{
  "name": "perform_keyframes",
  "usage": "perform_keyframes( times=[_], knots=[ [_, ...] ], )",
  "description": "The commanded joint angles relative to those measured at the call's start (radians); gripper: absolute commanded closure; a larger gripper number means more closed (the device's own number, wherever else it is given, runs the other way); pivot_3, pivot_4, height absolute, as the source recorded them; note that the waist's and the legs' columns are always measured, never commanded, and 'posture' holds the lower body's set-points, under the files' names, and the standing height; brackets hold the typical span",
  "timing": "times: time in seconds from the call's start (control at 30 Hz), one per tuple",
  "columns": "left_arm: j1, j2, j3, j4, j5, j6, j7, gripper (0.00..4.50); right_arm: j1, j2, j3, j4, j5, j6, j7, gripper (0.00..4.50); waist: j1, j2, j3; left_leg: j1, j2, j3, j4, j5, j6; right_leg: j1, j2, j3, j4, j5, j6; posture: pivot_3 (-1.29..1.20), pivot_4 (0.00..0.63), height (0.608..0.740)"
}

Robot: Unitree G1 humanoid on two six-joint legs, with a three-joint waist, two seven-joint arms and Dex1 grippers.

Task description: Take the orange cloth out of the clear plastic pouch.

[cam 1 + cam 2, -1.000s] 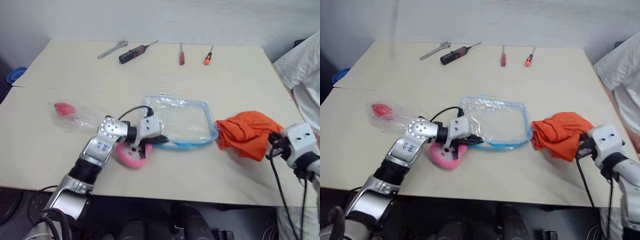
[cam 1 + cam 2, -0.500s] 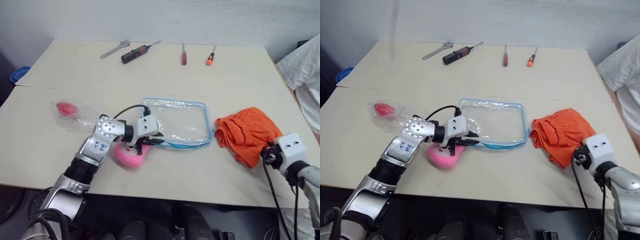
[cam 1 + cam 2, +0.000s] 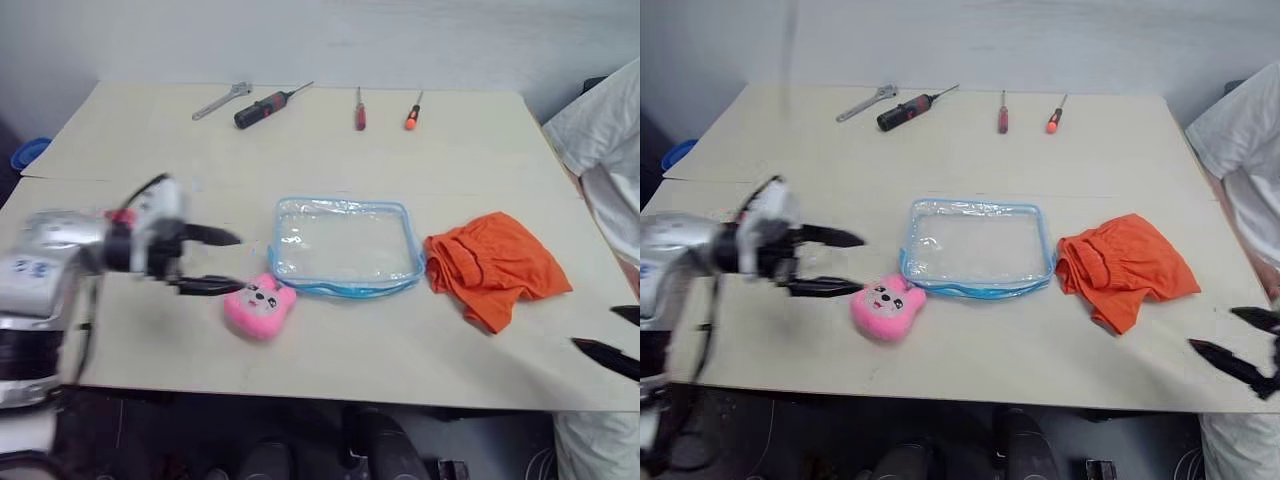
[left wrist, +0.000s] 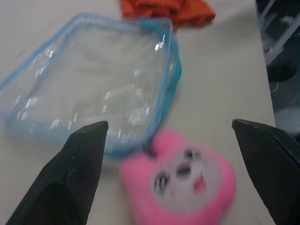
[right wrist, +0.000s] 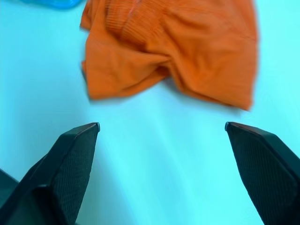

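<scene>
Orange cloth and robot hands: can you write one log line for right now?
orange cloth: on table, outside clear plastic pouch | pouch: empty | left gripper: open | right gripper: open

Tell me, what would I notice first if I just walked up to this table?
Probably the bright orange cloth, lying crumpled on the table just right of the clear plastic pouch, which looks empty. Next, the pink bunny charm by the pouch's near left corner.
</scene>
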Motion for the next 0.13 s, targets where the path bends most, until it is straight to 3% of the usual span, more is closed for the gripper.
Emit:
perform_keyframes(
  times=[0.03,0.13],
  knots=[
    [0.033,0.039,0.046,0.072,0.026,-0.115,-0.028,0.06,0.014,-0.022,-0.064,0.055,0.010,-0.008,0.043,0.00,0.004,-0.001,0.000,0.000,0.000,0.000,0.000,0.000,0.001,0.000,0.000,0.000,0.000,0.000,0.000,0.00,0.150,0.740],
    [0.057,0.033,0.056,0.097,0.045,-0.189,-0.002,0.06,-0.007,-0.010,-0.050,0.081,0.014,-0.006,0.024,0.00,0.012,-0.001,0.000,0.000,0.000,0.000,0.000,-0.001,0.002,-0.001,-0.001,0.000,0.000,0.000,0.000,0.00,0.150,0.740]
  ],
)
